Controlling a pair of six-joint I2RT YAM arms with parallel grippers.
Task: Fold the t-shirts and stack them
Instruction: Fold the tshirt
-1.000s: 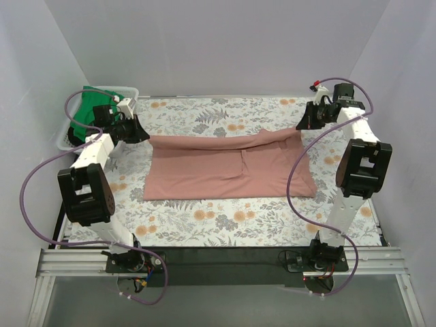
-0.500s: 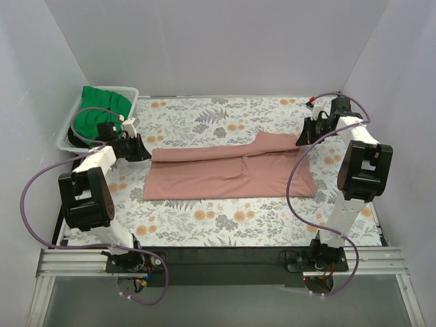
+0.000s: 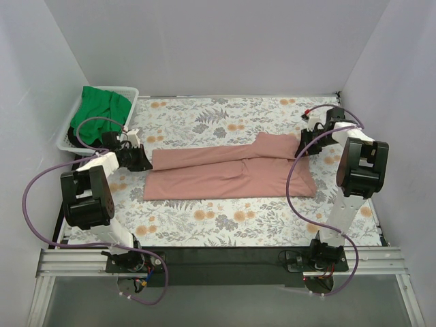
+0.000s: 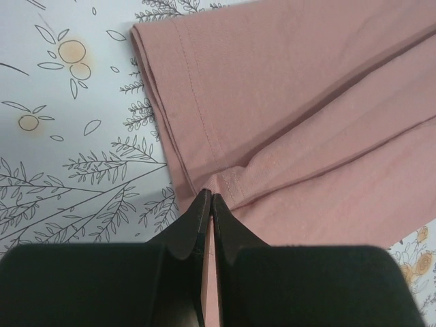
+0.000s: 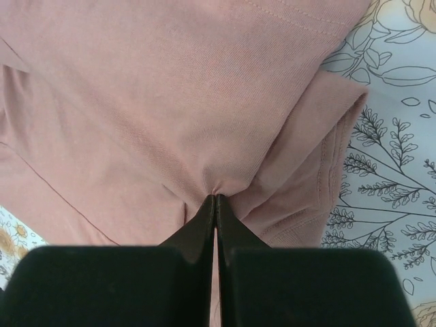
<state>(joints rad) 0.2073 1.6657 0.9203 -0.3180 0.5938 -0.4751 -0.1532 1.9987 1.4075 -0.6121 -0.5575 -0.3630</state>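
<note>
A salmon-pink t-shirt [image 3: 231,170] lies across the middle of the floral cloth, its far part folded toward the near edge. My left gripper [image 3: 146,163] is shut on the shirt's left end, pinching cloth [image 4: 225,180] at its fingertips [image 4: 211,197]. My right gripper [image 3: 304,148] is shut on the right end, with pink fabric [image 5: 204,122] puckered at its fingertips [image 5: 215,199]. A green t-shirt [image 3: 99,109] lies bunched in the white basket at far left.
The white slotted basket [image 3: 129,92] stands at the far left corner of the table. The floral cloth [image 3: 231,218] covers the table. White walls close in the back and both sides. Purple cables loop off both arms.
Both grippers have come down and toward the near edge, carrying the pink shirt's far edge with them. The raised fold now lies lower and flatter on the shirt.
</note>
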